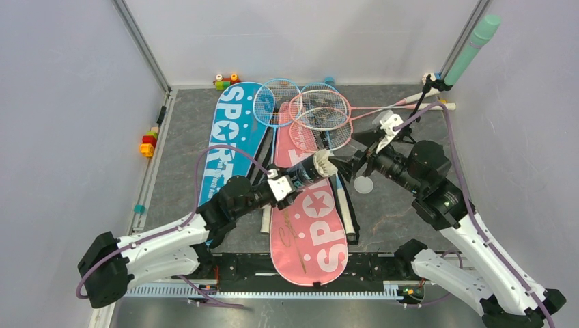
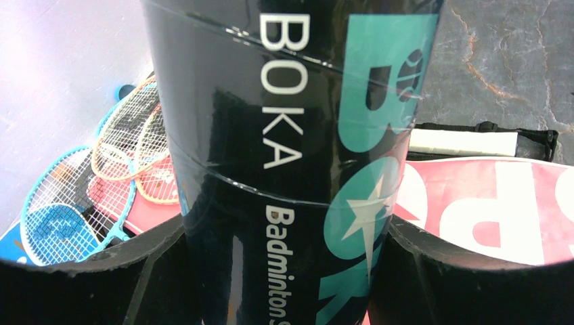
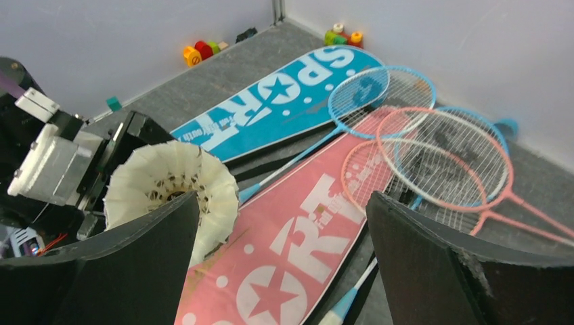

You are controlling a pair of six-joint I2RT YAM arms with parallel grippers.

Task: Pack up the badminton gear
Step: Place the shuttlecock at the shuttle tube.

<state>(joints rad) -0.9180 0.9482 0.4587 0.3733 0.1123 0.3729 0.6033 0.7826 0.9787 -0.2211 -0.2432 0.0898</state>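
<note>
left end effector [image 2: 281,233]: I see it part-way spread and clamped on the dark tube [image 2: 284,162], one finger on each side. Only the upper parts of the fingers show in the left wrist view.
tube: held over the pink bag [image 1: 321,239] near the middle of the tabletop [image 1: 184,130], its mouth pointing toward 2 o'clock. Both ends run out of the left wrist view and the lettering is cut off.
shuttlecock [image 1: 324,164]: at the tube's mouth, feathers facing my right arm. I cannot tell how far in it sits. In the right wrist view one finger hides its lower edge.
right end effector [image 3: 281,203]: spread wide with nothing between the fingers, just at 3 o'clock of the shuttlecock. I cannot tell whether it touches.
rackets [image 1: 307,109]: blue and pink heads overlap in a heap at 12 o'clock, and the count is hard to make out. White grips at 2 o'clock are partly under the right arm.
blue bag [image 1: 229,133]: flat at 10 o'clock, its near end hidden under my left arm.
pink bag: flat at 6 o'clock, its far end under the rackets.
disc [image 1: 364,184]: small, pale and round, on the tabletop below the right end effector. I cannot tell what it is.
toy blocks [image 1: 225,82]: against the wall at 11 o'clock, too small to read.
</note>
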